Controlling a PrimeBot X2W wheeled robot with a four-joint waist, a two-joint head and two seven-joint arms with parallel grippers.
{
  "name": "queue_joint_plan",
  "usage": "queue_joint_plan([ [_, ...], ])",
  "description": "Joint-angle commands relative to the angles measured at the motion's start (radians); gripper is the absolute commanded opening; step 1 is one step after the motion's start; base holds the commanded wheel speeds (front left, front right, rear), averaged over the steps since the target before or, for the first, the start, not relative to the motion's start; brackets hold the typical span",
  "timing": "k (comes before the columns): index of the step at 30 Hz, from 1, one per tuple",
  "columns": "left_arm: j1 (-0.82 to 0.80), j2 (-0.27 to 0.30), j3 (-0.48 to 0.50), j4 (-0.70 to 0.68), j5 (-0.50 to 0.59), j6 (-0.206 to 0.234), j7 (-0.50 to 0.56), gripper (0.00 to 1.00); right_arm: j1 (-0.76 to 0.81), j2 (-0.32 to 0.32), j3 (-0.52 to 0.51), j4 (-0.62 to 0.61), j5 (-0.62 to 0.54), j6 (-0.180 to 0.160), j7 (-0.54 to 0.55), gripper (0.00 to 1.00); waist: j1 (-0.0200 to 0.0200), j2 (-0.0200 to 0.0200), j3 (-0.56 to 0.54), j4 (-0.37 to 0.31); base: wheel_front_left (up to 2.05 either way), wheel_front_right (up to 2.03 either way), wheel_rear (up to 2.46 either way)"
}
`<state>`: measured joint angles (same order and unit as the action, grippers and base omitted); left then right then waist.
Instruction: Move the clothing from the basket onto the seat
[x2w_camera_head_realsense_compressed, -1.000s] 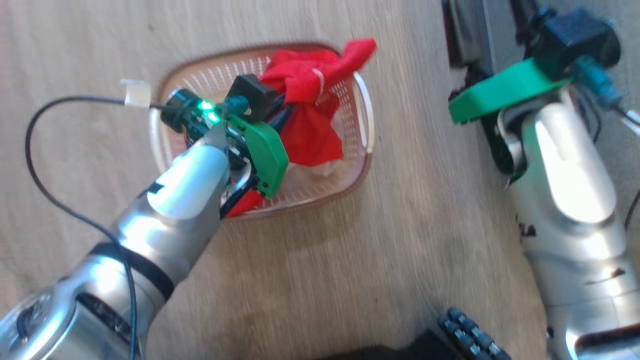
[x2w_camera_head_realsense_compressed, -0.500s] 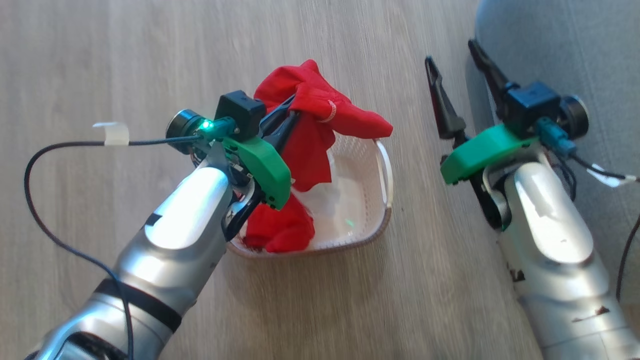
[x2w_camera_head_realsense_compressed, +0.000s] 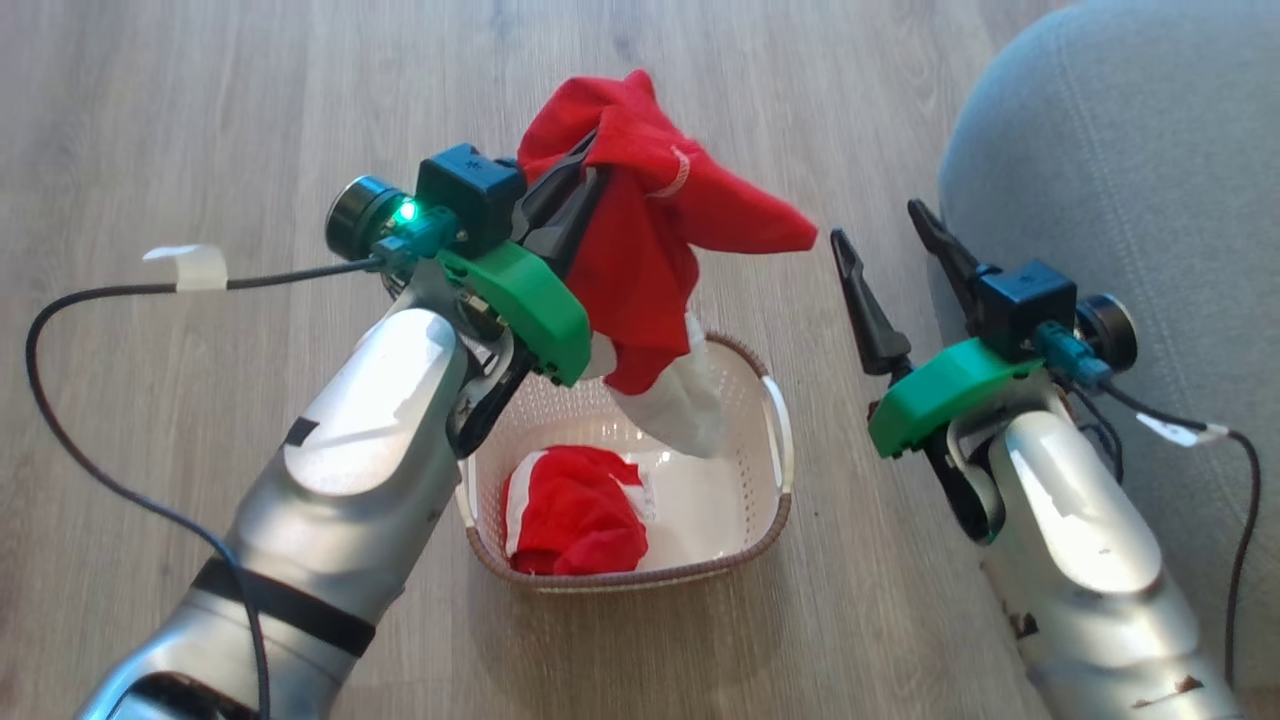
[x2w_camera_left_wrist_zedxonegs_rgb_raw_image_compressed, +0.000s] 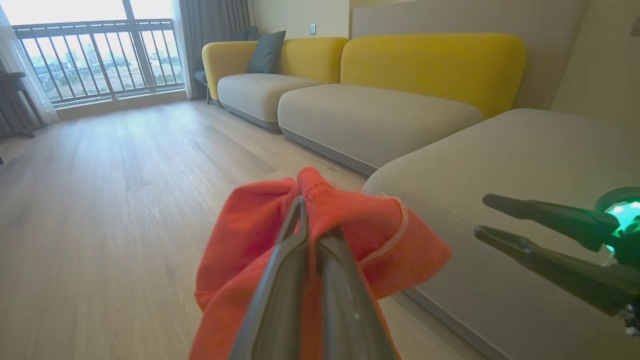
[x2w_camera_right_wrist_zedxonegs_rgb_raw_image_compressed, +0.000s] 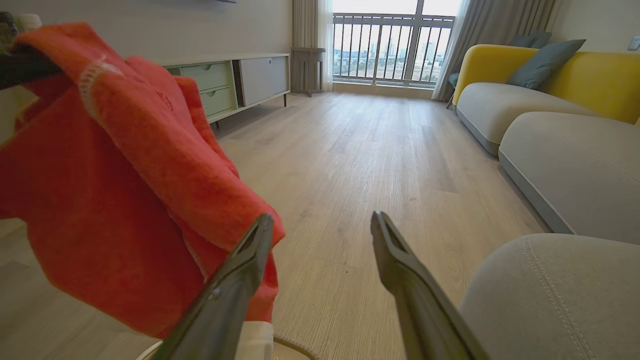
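Note:
My left gripper (x2w_camera_head_realsense_compressed: 590, 165) is shut on a red garment (x2w_camera_head_realsense_compressed: 650, 260) with white piping, held up above the cream basket (x2w_camera_head_realsense_compressed: 770, 440); a white cloth piece (x2w_camera_head_realsense_compressed: 680, 405) hangs from its lower end. In the left wrist view the shut gripper (x2w_camera_left_wrist_zedxonegs_rgb_raw_image_compressed: 312, 212) pinches the red garment (x2w_camera_left_wrist_zedxonegs_rgb_raw_image_compressed: 240, 235). A second red garment (x2w_camera_head_realsense_compressed: 575, 510) lies in the basket. My right gripper (x2w_camera_head_realsense_compressed: 880, 235) stands open and empty between the basket and the grey seat (x2w_camera_head_realsense_compressed: 1110, 180). In the right wrist view the open gripper (x2w_camera_right_wrist_zedxonegs_rgb_raw_image_compressed: 322, 225) has the red garment (x2w_camera_right_wrist_zedxonegs_rgb_raw_image_compressed: 125, 175) at its left and the seat (x2w_camera_right_wrist_zedxonegs_rgb_raw_image_compressed: 555, 295) at its right.
Wooden floor (x2w_camera_head_realsense_compressed: 200, 100) surrounds the basket. A cable (x2w_camera_head_realsense_compressed: 80, 440) loops from my left wrist over the floor. More grey and yellow sofa sections (x2w_camera_left_wrist_zedxonegs_rgb_raw_image_compressed: 380, 105) line the wall. A low cabinet (x2w_camera_right_wrist_zedxonegs_rgb_raw_image_compressed: 240, 80) and a balcony window (x2w_camera_right_wrist_zedxonegs_rgb_raw_image_compressed: 390, 45) stand farther off.
The head camera has shifted, and the seat now shows at the right. My left gripper has lifted the red garment clear of the basket, uncovering a second red garment inside.

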<state>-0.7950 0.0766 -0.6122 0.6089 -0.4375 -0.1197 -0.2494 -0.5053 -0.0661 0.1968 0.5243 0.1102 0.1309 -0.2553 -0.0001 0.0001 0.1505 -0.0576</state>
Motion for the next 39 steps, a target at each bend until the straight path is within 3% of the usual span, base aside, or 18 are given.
queue_joint_plan([
  [1, -0.036, 0.009, 0.043, -0.047, 0.012, 0.003, -0.012, 0.0, 0.001, 0.01, 0.021, -0.026, 0.009, 0.0, -0.006, 1.0, 0.0001, -0.0001, -0.022, -0.003, 0.0, 0.0, 0.0],
  [18, -0.053, -0.005, 0.082, -0.105, 0.041, -0.004, -0.012, 0.0, 0.027, 0.011, 0.066, -0.026, 0.019, 0.0, -0.006, 1.0, 0.0001, -0.0001, -0.04, -0.003, 0.0, 0.0, 0.0],
  [39, -0.059, -0.025, -0.052, -0.131, 0.007, -0.01, -0.012, 0.0, -0.195, 0.016, 0.456, 0.148, 0.139, 0.0, -0.006, 1.0, 0.0001, -0.0001, -0.059, 0.096, 0.0, 0.0, 0.0],
])
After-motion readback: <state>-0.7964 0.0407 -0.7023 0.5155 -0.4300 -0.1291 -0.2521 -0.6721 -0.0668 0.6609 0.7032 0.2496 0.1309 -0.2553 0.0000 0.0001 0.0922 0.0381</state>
